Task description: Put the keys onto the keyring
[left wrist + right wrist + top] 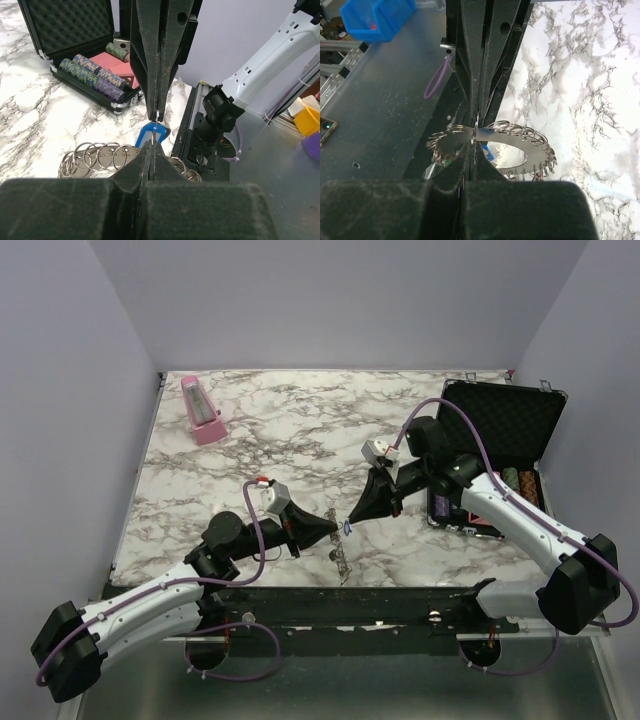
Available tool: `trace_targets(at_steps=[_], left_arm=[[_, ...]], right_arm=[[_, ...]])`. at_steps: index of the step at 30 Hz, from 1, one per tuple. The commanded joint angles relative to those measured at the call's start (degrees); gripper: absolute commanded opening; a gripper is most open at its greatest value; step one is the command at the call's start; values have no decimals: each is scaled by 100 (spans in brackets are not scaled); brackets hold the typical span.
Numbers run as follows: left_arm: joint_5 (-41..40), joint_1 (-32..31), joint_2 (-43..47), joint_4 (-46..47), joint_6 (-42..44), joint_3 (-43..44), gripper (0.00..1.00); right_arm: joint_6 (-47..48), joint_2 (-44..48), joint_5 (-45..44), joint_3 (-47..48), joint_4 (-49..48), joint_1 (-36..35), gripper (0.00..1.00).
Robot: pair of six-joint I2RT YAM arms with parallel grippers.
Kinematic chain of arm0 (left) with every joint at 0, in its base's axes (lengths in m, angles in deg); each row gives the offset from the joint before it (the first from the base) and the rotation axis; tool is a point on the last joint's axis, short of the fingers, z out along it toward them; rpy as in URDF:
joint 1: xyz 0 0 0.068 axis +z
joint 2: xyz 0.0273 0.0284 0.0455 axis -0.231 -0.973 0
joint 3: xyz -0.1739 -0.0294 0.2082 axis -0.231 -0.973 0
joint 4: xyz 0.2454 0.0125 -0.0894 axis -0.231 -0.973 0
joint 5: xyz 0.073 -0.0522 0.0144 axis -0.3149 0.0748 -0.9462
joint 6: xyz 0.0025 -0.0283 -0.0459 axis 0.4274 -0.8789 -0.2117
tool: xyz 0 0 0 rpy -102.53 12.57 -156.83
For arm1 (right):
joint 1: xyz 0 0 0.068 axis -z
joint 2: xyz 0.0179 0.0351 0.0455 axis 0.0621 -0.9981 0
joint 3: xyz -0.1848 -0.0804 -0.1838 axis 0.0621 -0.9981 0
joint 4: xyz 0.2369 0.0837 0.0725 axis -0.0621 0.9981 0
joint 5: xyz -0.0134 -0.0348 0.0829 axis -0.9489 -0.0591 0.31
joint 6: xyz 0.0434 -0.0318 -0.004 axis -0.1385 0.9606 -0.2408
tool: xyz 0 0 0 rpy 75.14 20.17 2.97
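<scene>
— Keyring (452, 139) is sitting where, exactly?
— It is hanging in the air by the middle of the table's (260, 450) near edge, its toothed rim carrying many small wire loops.
— And the fingers?
— The left gripper is pinching one of those loops, fingers pressing fully together; the right gripper is meeting it tip to tip, fingers clamping the blue key (149, 135).
— What is surrounding them?
— White marble with grey veins is covering the table; pale lilac walls (330, 300) are closing in on three sides; a pink wedge-shaped object (203, 410) is standing at the far left corner; an open black case (500, 420) is lying at the right edge, holding stacked chips (92, 72) and red cards (112, 62); a grey metal bench (380, 110) is running beyond the near edge.
</scene>
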Motion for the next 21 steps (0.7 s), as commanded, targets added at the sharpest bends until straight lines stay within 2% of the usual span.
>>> trace_targets(at_steps=[1,21], left_arm=[[55,25,25,526,-178,-1,0],[-191,25,7,571,-275,-36,0]], right_arm=[[-238,-3,-97,-38,-220,-60,0],[-423,-21,-36,-99,-396,-95,0]])
